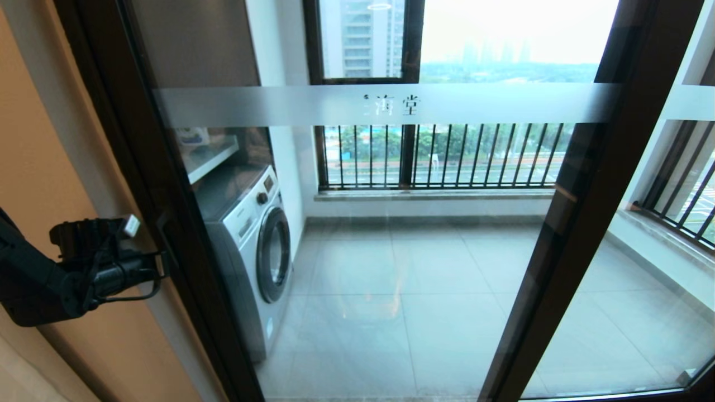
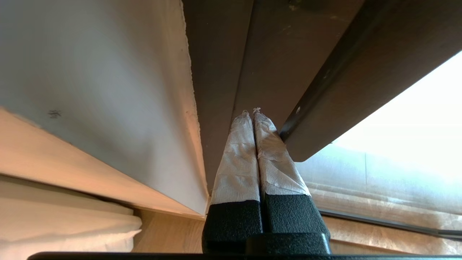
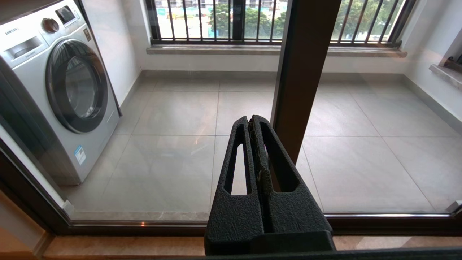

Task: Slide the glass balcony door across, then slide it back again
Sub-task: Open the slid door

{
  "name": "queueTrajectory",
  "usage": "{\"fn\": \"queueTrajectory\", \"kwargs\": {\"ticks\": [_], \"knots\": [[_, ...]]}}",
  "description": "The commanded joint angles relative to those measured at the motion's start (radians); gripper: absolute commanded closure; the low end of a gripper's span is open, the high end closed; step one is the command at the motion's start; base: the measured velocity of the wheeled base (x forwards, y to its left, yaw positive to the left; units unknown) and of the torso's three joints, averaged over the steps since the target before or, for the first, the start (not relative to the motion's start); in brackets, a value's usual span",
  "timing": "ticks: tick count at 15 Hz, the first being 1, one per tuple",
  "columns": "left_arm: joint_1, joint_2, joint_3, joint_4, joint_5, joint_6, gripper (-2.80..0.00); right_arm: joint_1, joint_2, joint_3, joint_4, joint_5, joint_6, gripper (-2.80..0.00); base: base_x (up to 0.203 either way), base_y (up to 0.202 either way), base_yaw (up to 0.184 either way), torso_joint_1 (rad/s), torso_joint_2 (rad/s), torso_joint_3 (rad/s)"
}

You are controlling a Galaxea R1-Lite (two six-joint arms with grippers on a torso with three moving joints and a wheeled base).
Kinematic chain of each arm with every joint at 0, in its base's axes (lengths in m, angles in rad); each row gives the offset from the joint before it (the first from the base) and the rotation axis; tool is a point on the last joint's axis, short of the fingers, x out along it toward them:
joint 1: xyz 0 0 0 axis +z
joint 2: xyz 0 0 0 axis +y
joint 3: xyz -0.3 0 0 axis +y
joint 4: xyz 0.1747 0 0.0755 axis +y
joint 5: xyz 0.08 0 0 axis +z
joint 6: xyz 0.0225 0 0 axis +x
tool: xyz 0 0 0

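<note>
The glass balcony door (image 1: 391, 104) fills the head view, its frosted band with two characters across clear glass in a dark brown frame. My left gripper (image 1: 159, 265) is at the door's left stile, shut with nothing between its fingers. In the left wrist view this left gripper (image 2: 251, 112) has its tape-wrapped tips against the brown frame (image 2: 274, 54), right beside a raised handle bar (image 2: 325, 90). My right gripper (image 3: 251, 121) is shut and empty, held low in front of the glass near the door's right stile (image 3: 299, 72). It does not show in the head view.
A washing machine (image 1: 251, 245) stands behind the glass at the left, under a shelf. An orange wall (image 1: 33, 139) flanks the left stile. A second panel with a plain frosted band (image 1: 687, 103) is at the right. The outer window's railing (image 1: 435, 156) is behind.
</note>
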Motion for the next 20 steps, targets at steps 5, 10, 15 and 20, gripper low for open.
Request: {"fn": "queueTrajectory", "kwargs": {"ticks": [5,10,15,20], "knots": [[-0.047,-0.027,0.003,-0.005,0.001,-0.031,0.00,0.000,0.001,0.000,0.000,0.001,-0.001,0.00,0.000,0.000,0.000,0.000,0.00,0.000],[-0.079,-0.034,-0.002,-0.005,0.017,-0.054,0.00,0.000,0.001,0.000,0.000,0.001,-0.001,0.00,0.000,0.000,0.000,0.000,0.00,0.000],[-0.126,-0.124,0.000,0.023,0.035,-0.088,0.00,0.000,0.001,0.000,0.000,0.001,-0.001,0.00,0.000,0.000,0.000,0.000,0.00,0.000],[-0.157,-0.211,-0.002,0.075,0.036,-0.127,0.00,0.000,0.001,0.000,0.000,0.001,-0.001,0.00,0.000,0.000,0.000,0.000,0.00,0.000]]}}
